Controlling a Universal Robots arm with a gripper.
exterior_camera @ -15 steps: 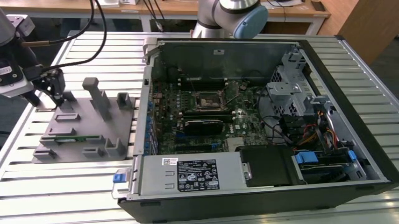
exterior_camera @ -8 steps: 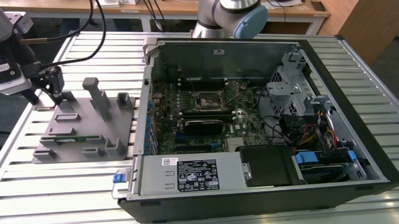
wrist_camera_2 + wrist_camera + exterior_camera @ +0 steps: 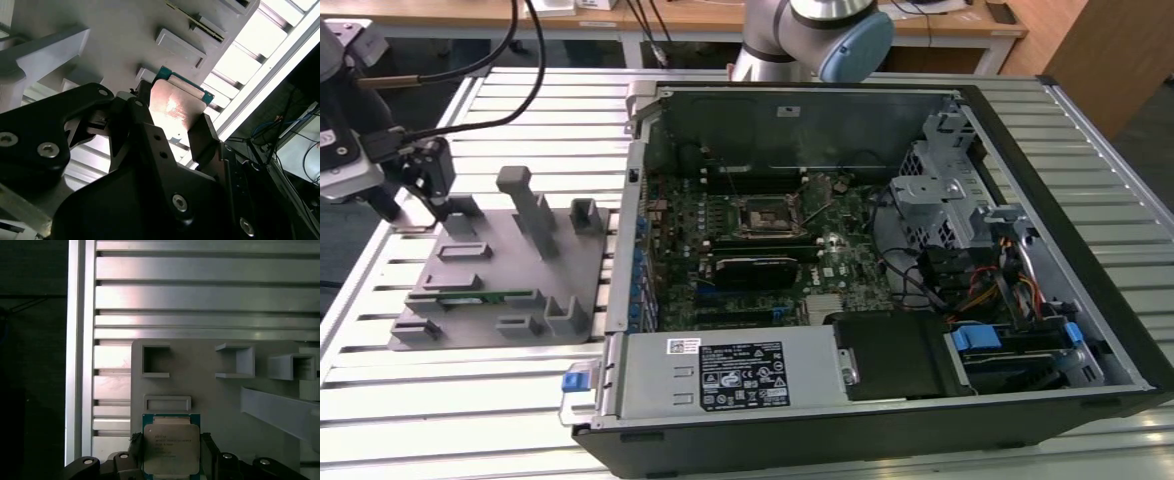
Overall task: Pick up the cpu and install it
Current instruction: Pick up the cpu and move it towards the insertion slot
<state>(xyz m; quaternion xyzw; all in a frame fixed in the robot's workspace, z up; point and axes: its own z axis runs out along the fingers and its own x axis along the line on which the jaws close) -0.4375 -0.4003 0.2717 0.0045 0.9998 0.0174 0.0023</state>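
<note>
The cpu [image 3: 171,449] is a flat square chip with a silvery top and a thin green edge. It is held in the air near the corner of the grey fixture plate [image 3: 220,400], between the black fingers [image 3: 136,444] of my gripper [image 3: 171,442]. In the second wrist view the cpu [image 3: 176,105] has a finger pressed against each of two opposite sides. In the exterior view my gripper [image 3: 438,205] stands low over the fixture plate [image 3: 494,270] at that view's left, far from the motherboard's black cpu socket [image 3: 763,215] inside the open computer case [image 3: 881,400].
The fixture plate carries several raised grey blocks and slots [image 3: 534,205] and a long green memory stick [image 3: 474,296]. The slatted metal table [image 3: 454,400] runs under everything. The case holds drive cages [image 3: 947,190], cables [image 3: 974,290] and a power supply [image 3: 734,375].
</note>
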